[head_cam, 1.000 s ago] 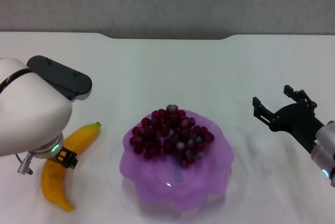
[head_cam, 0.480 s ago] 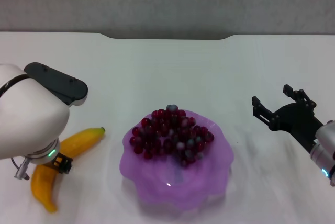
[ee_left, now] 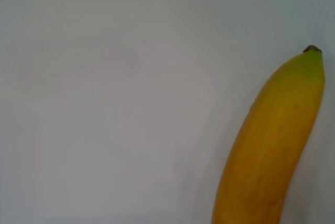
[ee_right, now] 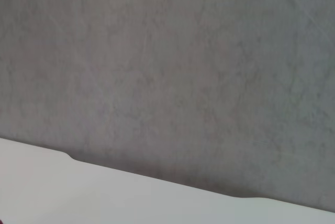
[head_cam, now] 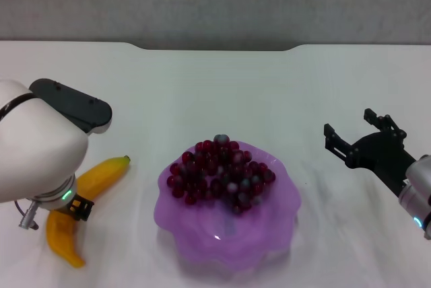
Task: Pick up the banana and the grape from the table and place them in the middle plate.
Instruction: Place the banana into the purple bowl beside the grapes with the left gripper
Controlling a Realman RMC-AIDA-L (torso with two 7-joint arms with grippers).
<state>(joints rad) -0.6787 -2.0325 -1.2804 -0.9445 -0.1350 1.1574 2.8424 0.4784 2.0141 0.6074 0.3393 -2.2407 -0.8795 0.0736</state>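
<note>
The grapes sat heaped in the purple plate at the centre of the white tabletop. Out at nine o'clock from the plate, the banana lay on the tabletop with the left gripper right over its middle; whether its jaws gripped, I couldn't tell. At three o'clock, the right gripper hovered, jaws spread, holding nothing.

Over the last second the banana has swung: its stem tip dipped toward 3 o'clock, then returned toward 11 o'clock, while its near end drifted toward 9 o'clock. The left gripper, apparently clamped on it, shifted slightly toward 8 o'clock.
</note>
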